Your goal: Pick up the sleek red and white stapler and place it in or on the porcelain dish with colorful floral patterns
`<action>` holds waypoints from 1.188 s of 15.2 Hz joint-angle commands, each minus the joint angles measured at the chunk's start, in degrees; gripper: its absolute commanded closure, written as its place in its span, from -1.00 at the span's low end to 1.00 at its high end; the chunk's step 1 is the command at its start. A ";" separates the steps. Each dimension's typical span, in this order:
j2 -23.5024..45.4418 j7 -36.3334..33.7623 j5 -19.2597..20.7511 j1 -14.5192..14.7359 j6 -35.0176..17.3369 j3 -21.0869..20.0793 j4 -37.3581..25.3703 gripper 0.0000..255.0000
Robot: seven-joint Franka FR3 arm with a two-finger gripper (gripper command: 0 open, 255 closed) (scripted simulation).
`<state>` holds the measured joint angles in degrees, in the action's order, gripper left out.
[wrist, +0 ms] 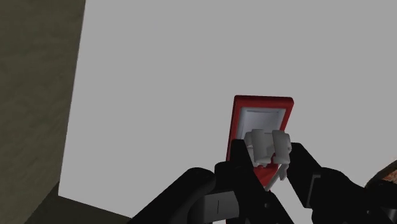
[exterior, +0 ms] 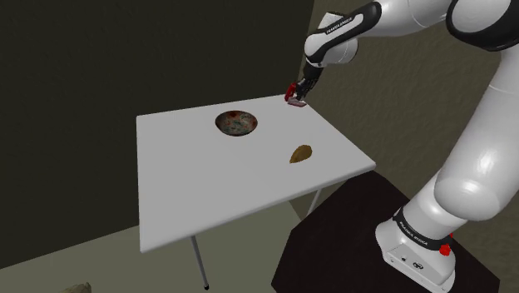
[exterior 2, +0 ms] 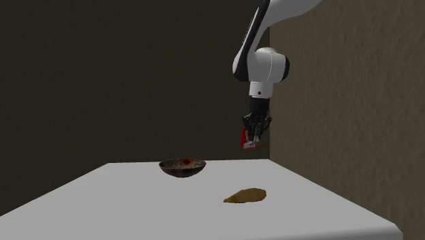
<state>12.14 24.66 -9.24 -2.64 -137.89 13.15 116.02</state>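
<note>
Above the desk's (exterior: 208, 191) far edge and clear of its top, the red and white stapler (wrist: 261, 124) hangs clamped between the jaws. They grip one end, and the other end sticks out beyond them. Counted: one stapler, one dish (exterior: 238, 124) with a mottled inside, one flat brown lump (exterior: 300, 154). Dish and lump rest on the desk, apart. White lettering on the arm's (exterior: 466, 166) black bands is too small to read.
</note>
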 commanded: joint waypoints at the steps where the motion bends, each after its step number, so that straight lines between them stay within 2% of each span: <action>1: 0.44 -3.08 0.78 1.67 0.06 -0.74 -0.74 1.00; 10: 4.67 -16.01 3.88 9.17 1.01 -3.86 -6.54 1.00; 18: 11.44 -26.19 6.10 15.50 4.13 -5.87 -16.58 1.00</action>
<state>22.57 -0.10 -3.43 11.99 -134.43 7.53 101.14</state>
